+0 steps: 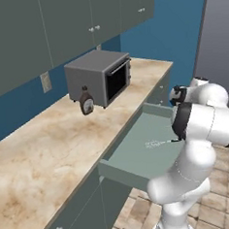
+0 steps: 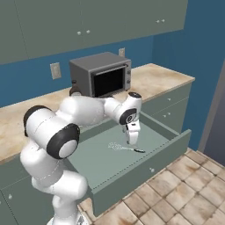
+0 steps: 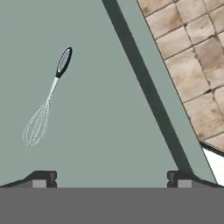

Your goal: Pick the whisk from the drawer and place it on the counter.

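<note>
The whisk [image 3: 46, 105] lies flat on the floor of the open drawer [image 2: 101, 162], its silvery wire loops at one end and its slim dark handle at the other. It also appears in the left base view as the whisk [image 1: 155, 143] and in the right base view as the whisk [image 2: 126, 148]. My gripper [image 2: 132, 141] hangs point-down well above the drawer floor, not yet close to the whisk. Its fingertips [image 3: 43, 178] stand wide apart, so the gripper [image 3: 111, 179] is open and holds nothing. The beige marbled counter [image 1: 50, 141] runs behind the drawer [image 1: 139, 156].
A grey microwave [image 1: 101, 76] stands on the counter with a brown syrup bottle [image 1: 86, 101] in front of it. The drawer's front wall [image 3: 148, 92] rises on one side of the gripper. Beyond it lies tiled floor [image 2: 176, 189]. Upper cabinets [image 2: 88, 22] hang above.
</note>
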Robot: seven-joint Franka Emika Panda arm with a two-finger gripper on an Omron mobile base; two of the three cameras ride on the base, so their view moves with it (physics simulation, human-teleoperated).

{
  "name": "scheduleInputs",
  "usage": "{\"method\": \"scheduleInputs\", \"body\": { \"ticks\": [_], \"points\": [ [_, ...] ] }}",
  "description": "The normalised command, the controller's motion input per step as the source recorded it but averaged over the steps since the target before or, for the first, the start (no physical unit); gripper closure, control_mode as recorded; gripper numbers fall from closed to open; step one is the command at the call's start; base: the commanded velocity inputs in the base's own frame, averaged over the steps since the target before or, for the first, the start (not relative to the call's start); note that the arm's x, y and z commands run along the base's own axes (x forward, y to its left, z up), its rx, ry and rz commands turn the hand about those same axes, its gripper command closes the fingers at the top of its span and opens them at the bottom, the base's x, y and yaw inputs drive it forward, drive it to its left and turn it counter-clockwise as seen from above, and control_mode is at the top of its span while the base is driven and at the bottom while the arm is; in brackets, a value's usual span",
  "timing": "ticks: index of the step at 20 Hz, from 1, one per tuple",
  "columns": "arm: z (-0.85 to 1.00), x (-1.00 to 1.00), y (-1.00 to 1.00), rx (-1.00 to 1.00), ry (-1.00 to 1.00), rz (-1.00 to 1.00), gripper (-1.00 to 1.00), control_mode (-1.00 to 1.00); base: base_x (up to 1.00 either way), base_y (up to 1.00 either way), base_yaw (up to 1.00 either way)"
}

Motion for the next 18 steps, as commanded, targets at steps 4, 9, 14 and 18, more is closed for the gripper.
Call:
{"method": "scheduleInputs", "body": {
  "ticks": [4, 9, 14, 18],
  "points": [
    [-0.39, 0.68, 0.49, 0.0, 0.0, -0.24, -1.0, -1.0, 0.0, 0.0, 0.0],
    [-0.53, 0.42, 0.24, 0.0, 0.0, -0.12, -1.0, -1.0, 0.0, 0.0, 0.0],
    [-0.58, 0.37, 0.13, 0.0, 0.0, 0.0, -1.0, -1.0, 0.0, 0.0, 0.0],
    [-0.62, 0.27, 0.19, 0.0, 0.0, 0.0, -1.0, -1.0, 0.0, 0.0, 0.0]
  ]
}}
